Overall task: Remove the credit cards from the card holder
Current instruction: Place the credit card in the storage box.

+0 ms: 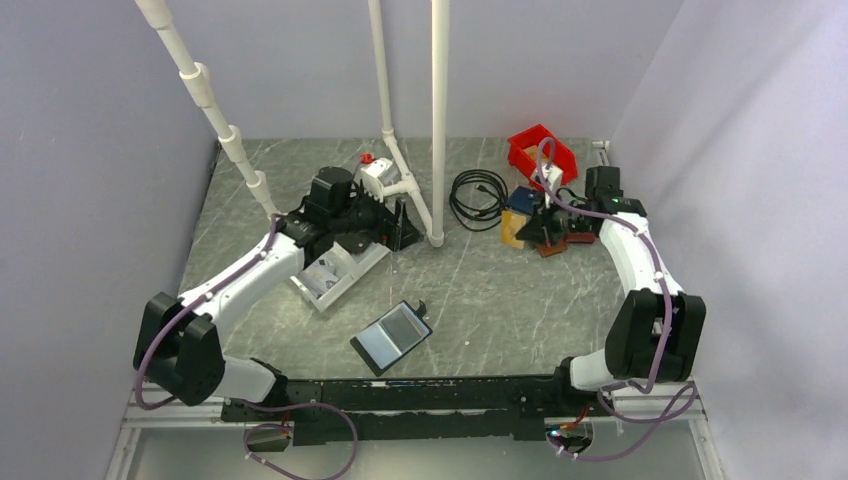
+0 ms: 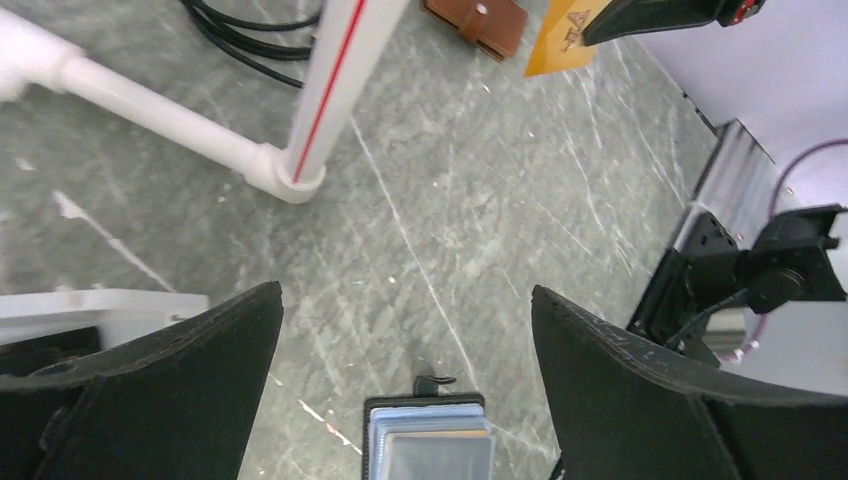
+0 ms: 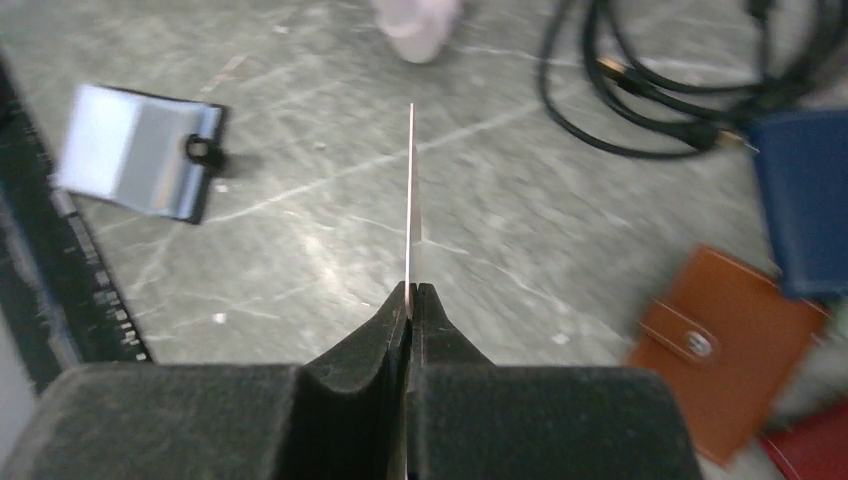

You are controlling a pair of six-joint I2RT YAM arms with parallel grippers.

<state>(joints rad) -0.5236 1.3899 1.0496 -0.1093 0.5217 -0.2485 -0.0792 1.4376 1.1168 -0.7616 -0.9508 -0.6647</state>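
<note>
The right tool (image 3: 410, 290) is pinching one gold-tan credit card (image 2: 562, 40) by a narrow edge, well away from the card holder (image 1: 392, 337) lying open on the bench (image 1: 500, 290), so the card is fully out of the holder. The left tool (image 2: 405, 290) is hovering spread just beyond the card holder.

Your left arm (image 1: 250, 275) and right arm (image 1: 632, 250) show white shells, black joints, purple cables (image 1: 138, 375), matte black fingers (image 2: 150, 390).

- The table (image 1: 480, 290) is lit evenly and softly from above; only faint shadows are cast.
- The right wrist view is blurred; the card holder (image 3: 140, 150) is washed pale there.
</note>
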